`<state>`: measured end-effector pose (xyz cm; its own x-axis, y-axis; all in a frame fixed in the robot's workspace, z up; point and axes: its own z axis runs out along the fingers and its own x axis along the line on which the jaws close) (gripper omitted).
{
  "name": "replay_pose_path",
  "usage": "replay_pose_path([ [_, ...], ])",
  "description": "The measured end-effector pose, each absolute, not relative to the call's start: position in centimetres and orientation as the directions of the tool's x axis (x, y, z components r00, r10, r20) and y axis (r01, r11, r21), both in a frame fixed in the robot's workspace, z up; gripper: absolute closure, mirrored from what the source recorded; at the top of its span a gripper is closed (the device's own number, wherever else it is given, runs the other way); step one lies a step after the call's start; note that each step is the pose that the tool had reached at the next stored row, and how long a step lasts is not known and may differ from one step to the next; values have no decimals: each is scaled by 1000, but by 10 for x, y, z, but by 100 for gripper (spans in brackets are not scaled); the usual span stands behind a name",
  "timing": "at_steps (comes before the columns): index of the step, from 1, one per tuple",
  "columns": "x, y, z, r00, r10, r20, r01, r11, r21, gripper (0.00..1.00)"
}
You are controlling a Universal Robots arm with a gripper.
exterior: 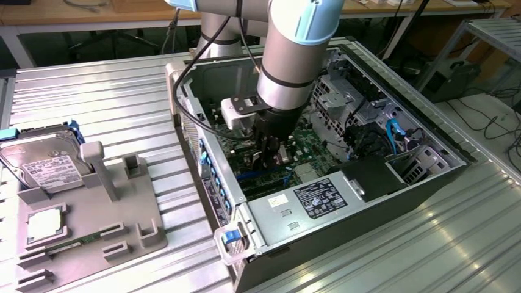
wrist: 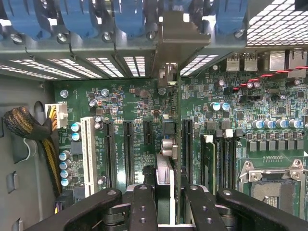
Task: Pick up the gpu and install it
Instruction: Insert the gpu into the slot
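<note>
Green gpu [wrist: 176, 144] edge-on, clamped in hand [wrist: 166, 204] over motherboard [wrist: 134, 110] slots | bracket at 12 o'clock by rear panel | risk: misalignment with slot jams connector, bends card

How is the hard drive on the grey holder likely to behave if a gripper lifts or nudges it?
The hard drive looks like a rigid metal slab, so probably stiff and heavy for its size. Its smooth casing may be slippery. Leaning tilted in the grey holder, it could tip if nudged.
</note>
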<state>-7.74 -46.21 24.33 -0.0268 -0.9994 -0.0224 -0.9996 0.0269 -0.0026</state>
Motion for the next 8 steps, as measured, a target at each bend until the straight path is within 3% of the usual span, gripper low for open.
replay_pose_path([
  [8,-78,-462,238,-27,-999,-22,-1000,27,-2,72],
])
